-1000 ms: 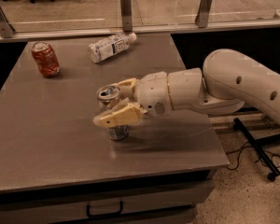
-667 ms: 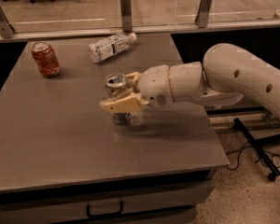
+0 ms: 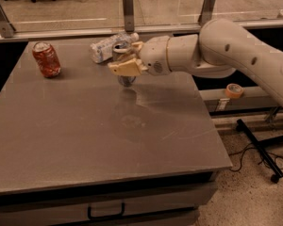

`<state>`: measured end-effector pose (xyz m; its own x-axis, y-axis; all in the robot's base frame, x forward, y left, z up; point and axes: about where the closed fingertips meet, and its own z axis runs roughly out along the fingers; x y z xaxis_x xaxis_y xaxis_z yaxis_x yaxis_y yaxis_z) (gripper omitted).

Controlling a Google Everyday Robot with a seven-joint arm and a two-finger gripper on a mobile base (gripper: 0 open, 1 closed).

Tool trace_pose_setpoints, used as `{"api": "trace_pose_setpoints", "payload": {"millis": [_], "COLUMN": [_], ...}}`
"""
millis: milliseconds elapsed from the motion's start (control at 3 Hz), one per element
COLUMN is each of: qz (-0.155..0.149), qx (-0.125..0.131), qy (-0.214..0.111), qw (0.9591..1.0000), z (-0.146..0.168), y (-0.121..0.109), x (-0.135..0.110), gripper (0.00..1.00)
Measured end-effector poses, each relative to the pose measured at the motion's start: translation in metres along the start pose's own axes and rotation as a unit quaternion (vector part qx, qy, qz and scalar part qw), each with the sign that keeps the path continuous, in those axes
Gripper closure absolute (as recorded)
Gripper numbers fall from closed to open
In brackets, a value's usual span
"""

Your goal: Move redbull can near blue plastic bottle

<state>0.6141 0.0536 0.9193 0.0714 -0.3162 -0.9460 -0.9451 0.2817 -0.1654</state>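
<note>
A: The grey table (image 3: 108,140) carries a red soda can (image 3: 46,59), standing upright out at ten o'clock.

B: And at twelve o'clock, by the far edge, the blue plastic bottle (image 3: 106,47) lies on its side.

A: Just beside it, toward one o'clock, the gripper (image 3: 125,58) is clamped on the redbull can (image 3: 127,80), which is upright.

B: Whether that can's base touches the tabletop can't be told from here.

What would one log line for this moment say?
end effector: shut on redbull can | redbull can: beside bottle | soda can: far left, apart
</note>
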Motion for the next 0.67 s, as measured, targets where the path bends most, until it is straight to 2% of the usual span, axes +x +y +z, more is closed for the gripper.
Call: {"api": "trace_pose_setpoints", "payload": {"millis": [333,667], "qz": [0.002,0.015], "qx": [0.030,0.047], "qy": [0.002,0.002], "qw": [0.9995,0.9988], "z": [0.025,0.052], "y": [-0.043,-0.073], "x": [-0.009,-0.010], "gripper": [1.00,0.83]}}
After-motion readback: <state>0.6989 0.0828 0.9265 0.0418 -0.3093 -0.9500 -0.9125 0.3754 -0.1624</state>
